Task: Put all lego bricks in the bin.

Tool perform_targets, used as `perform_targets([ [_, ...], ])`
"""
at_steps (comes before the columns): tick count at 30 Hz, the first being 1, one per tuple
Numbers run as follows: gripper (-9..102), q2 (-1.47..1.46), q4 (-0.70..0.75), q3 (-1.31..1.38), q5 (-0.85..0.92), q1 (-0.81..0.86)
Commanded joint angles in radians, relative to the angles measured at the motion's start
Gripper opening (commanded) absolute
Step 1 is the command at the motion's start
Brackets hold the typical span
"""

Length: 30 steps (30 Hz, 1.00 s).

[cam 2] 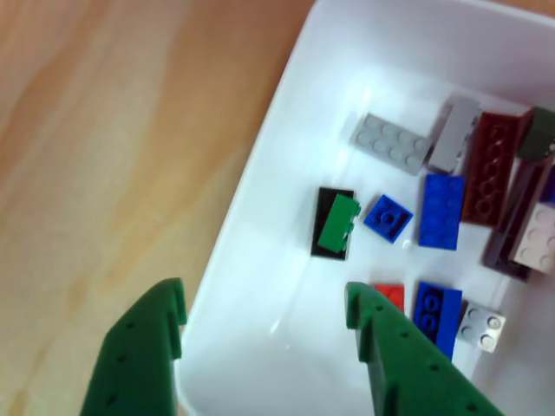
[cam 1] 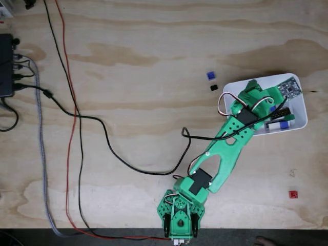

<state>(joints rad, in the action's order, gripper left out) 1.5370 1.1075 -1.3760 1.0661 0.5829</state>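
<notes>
Green pincer [cam 2: 264, 325], fingers spread and empty, above the white bin, by its far wall. Inside lie the bricks [cam 2: 442, 211]. On the worktop [cam 1: 128, 77], left of the bin: blue brick [cam 1: 210, 75], black brick [cam 1: 213, 87]; red brick [cam 1: 293, 194] near the bottom-right corner.

Tabletop [cam 1: 128, 77]: pale grained plywood. Bin [cam 2: 286, 113]: white. Inside: grey brick [cam 2: 390, 143], dark red brick [cam 2: 492, 169], blue brick [cam 2: 442, 211], green brick [cam 2: 337, 222] on black. Tool [cam 2: 264, 312]: green. Loose red brick [cam 1: 293, 194] on tabletop.
</notes>
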Motion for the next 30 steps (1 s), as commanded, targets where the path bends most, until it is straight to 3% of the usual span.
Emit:
perform_targets([
  [1, 21, 0.158, 0.100, 0.132, -0.038, -0.115],
  [4, 21, 0.215, 0.350, 0.184, -0.097, -0.347],
  [6, 21, 0.225, 0.414, 0.094, -0.163, -0.474],
  [11, 20, 0.279, 0.225, -0.347, -0.351, -0.620],
  [16, 20, 0.387, 0.130, -0.595, -0.436, -0.584],
  [20, 21, 0.472, 0.127, -0.589, -0.328, -0.497],
  [23, 22, 0.489, 0.021, -0.569, -0.213, -0.428],
  [27, 21, 0.402, -0.124, -0.523, -0.097, -0.383],
  [30, 21, 0.304, -0.127, -0.448, -0.074, -0.377],
])
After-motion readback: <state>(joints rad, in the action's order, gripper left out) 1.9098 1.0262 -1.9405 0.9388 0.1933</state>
